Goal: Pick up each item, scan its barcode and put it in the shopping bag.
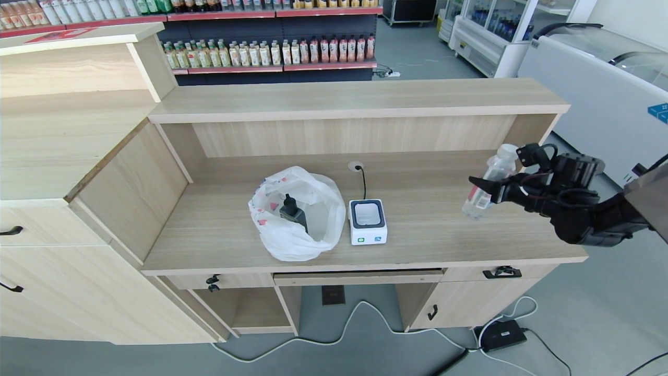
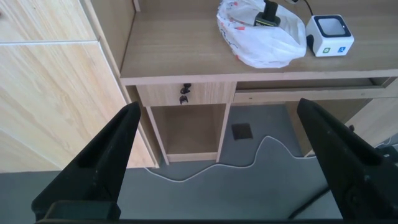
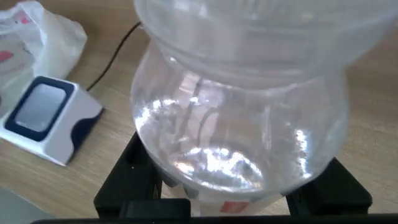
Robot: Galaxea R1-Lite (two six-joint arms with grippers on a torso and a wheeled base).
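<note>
My right gripper (image 1: 496,184) is shut on a clear plastic water bottle (image 1: 486,183) with a white cap, holding it tilted above the right end of the counter. Up close the bottle (image 3: 242,118) sits between the black fingers (image 3: 134,180). The white barcode scanner (image 1: 367,221) rests at the counter's middle, also seen as scanner (image 3: 46,118) and scanner (image 2: 331,35). Left of it lies the open white shopping bag (image 1: 295,216) holding a dark bottle (image 1: 292,211). My left gripper (image 2: 217,168) hangs open low beside the counter, over the floor, nothing between its fingers.
A black cable (image 1: 363,183) runs from the scanner to a hole in the counter (image 1: 417,230). A raised back ledge (image 1: 355,99) borders it, a tall cabinet (image 1: 62,156) stands left. Drawers and floor cables (image 1: 365,324) lie below. Stocked shelves and freezers stand behind.
</note>
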